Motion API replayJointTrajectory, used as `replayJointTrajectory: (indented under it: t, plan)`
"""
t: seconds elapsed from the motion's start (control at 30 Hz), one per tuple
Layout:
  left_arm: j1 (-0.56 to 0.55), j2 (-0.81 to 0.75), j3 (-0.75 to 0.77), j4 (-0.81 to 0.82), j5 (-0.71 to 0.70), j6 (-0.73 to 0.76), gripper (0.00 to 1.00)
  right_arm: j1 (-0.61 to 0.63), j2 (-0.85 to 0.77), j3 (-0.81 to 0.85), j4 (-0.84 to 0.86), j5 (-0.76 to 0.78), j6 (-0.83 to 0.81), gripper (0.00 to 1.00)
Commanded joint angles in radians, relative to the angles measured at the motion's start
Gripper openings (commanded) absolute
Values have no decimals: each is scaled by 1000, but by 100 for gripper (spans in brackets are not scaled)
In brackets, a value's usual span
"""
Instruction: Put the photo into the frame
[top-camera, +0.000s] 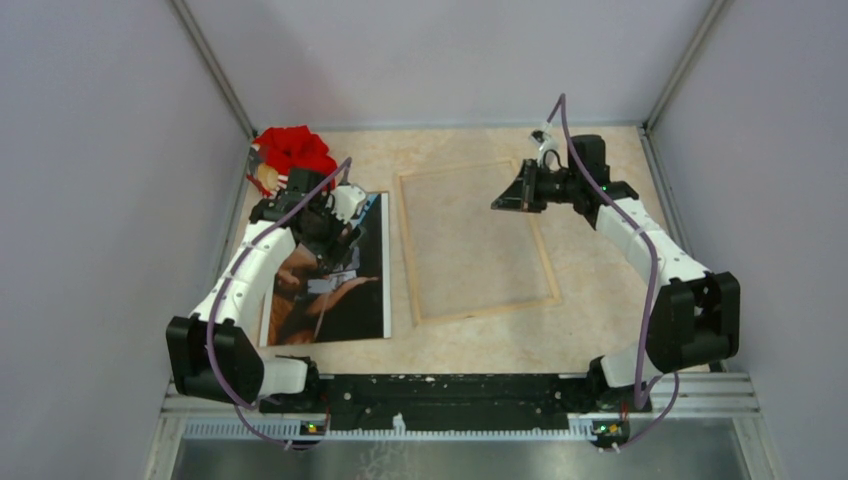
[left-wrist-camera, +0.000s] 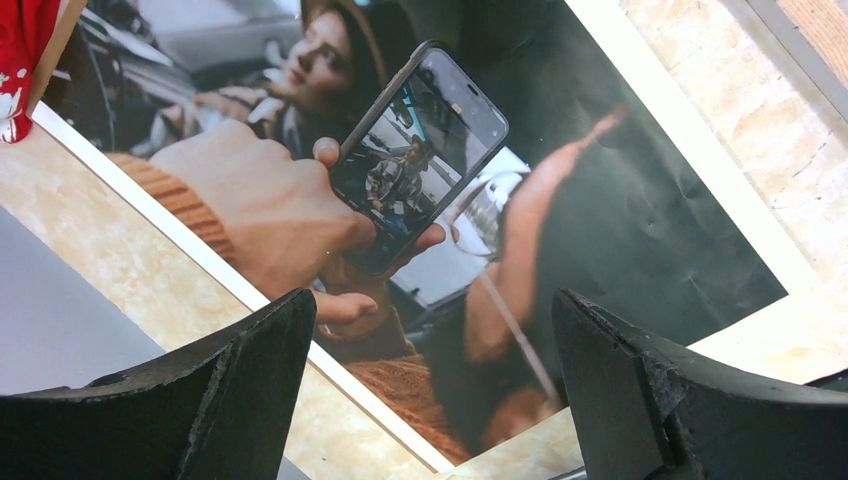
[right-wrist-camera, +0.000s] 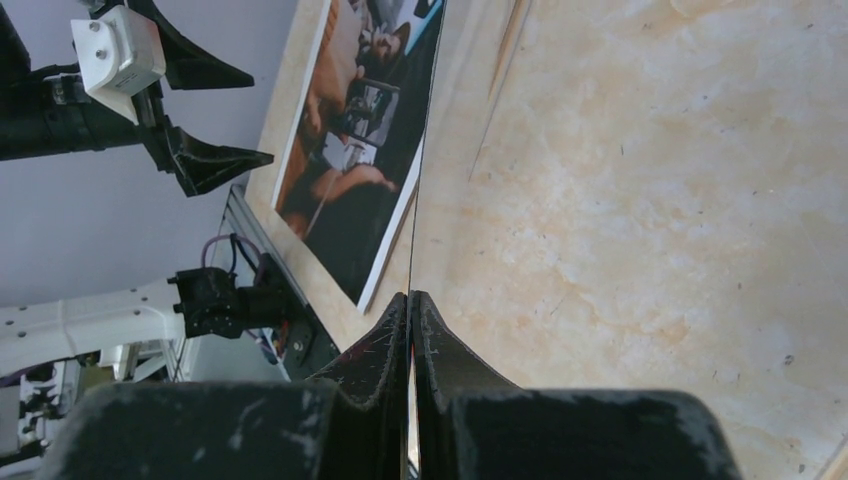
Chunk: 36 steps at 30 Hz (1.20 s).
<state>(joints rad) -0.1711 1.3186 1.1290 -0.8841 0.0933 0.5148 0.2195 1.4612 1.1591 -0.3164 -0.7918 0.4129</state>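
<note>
Photo (top-camera: 352, 298) face up on table (top-camera: 600, 335), left of frame (top-camera: 488, 308). Left gripper (left-wrist-camera: 432, 302) spread above photo. Right gripper (right-wrist-camera: 410, 298) clenched on thin sheet (right-wrist-camera: 421, 180), edge-on.

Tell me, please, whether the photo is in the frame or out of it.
Out. The photo lies flat, picture up, left of the frame, with a strip of tabletop between them.

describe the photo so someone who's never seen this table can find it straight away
On the beige marbled table, look to the left side, beneath the left gripper. The photo lies flat there, picture side up. It is the only dark glossy sheet, white-bordered and showing a hand holding a phone, unlike the bare wood-railed frame to its right and the red object past its far corner.
</note>
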Motion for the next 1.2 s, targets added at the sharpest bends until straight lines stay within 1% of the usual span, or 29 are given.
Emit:
replayJointTrajectory:
  t: [0.0,0.43,0.8,1.17]
  plan:
    - [-4,8,40,-6,13,-4,94,-5,5,47,64,-26,-4,0]
    - [-4,8,39,-9,11,-4,94,-5,47,47,139,-33,49,0]
    - [-4,5,40,-12,5,-1,95,-5,64,10,217,-41,108,0]
    - [-4,-1,39,-15,6,-1,94,-5,76,4,234,-28,116,0]
